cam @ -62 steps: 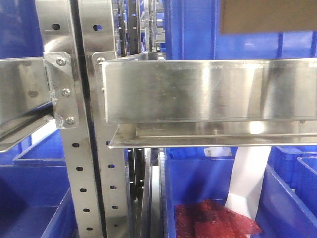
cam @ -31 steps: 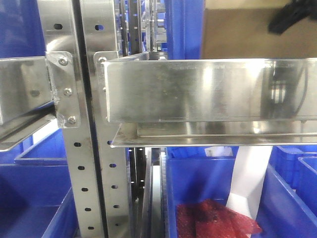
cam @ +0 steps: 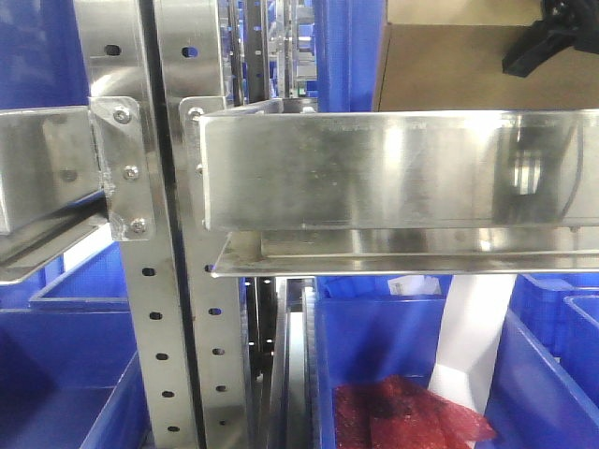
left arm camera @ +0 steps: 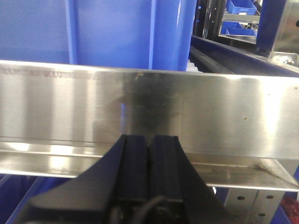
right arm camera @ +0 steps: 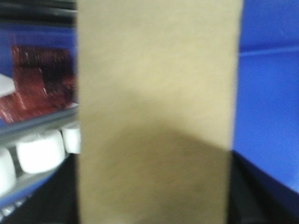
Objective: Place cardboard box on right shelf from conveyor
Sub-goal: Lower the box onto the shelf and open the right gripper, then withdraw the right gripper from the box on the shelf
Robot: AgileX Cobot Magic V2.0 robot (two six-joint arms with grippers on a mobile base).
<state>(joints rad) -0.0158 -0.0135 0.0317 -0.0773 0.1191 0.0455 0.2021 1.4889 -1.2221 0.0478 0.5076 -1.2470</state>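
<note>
Left gripper [left arm camera: 149, 154] sits idle with its pads pressed together on nothing, just facing a steel shelf lip. The right gripper [cam: 547, 42] seems clamped on the cardboard box [cam: 449, 65], carrying it above the right shelf [cam: 393, 168], near its right end. That tall front lip needs clearing; blue bins [cam: 393, 346] sit below.

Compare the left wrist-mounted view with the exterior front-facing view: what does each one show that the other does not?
Only the left wrist view shows the left claw, its black fingers pressed together, close in front of a shiny steel lip.

Only the front view shows the plain tan cardboard box above the shiny stainless-steel right shelf and a black part of a claw at the box's right end.

Both show polished steel shelving and blue plastic bins.
</note>
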